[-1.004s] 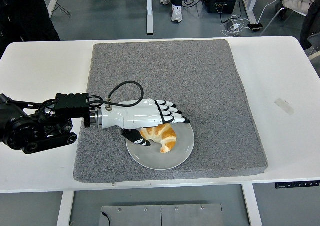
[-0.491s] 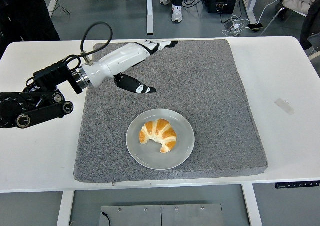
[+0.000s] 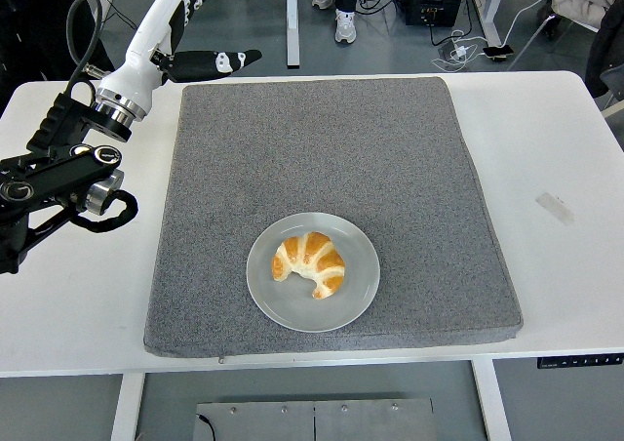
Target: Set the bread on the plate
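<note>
- Spanning most of the view, the white table (image 3: 565, 295) carries everything else and makes the outer frame around the plate.
- Covering the table's middle, the grey mat (image 3: 390, 158) lies under the plate, which sits near the mat's front edge, left of its centre line.
- Reaching in from the left edge, the left arm (image 3: 58, 173) is raised high, up and to the left of the plate and well apart from it; the right arm is out of view.
- The left hand (image 3: 185, 31) is lifted past the mat's far-left corner, fingers stretched out and loose, thumb (image 3: 219, 60) jutting toward the right, holding nothing.
- The plate (image 3: 361, 265) is a round grey dish lying flat on the mat.
- The bread (image 3: 310, 261), a croissant, rests on the plate just left of its middle, its curve running from upper left to lower right, and it lies down and to the right of the hand.
- Judging from this, the placing looks complete; any further reach would run diagonally toward the plate, and only the left hand is in view.
</note>
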